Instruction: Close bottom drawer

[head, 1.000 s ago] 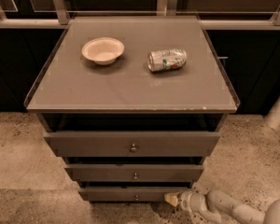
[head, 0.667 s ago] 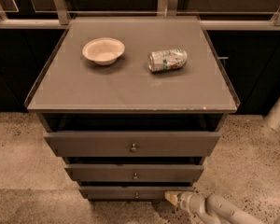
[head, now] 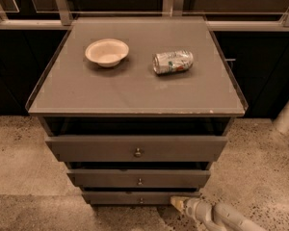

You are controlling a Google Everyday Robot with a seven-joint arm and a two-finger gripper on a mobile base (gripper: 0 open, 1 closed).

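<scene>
Office-like room: speckled hard floor and a grey drawer cabinet.

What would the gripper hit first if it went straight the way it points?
The bottom drawer front, right of its knob. The gripper sits low right, tip aimed left at that panel. It may already touch; depth is unclear.

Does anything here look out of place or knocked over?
The can on the cabinet top lies on its side, right of the upright bowl, and looks dented. Nothing looks spilled. The gripper is low down, by the right end of the bottom drawer.
</scene>
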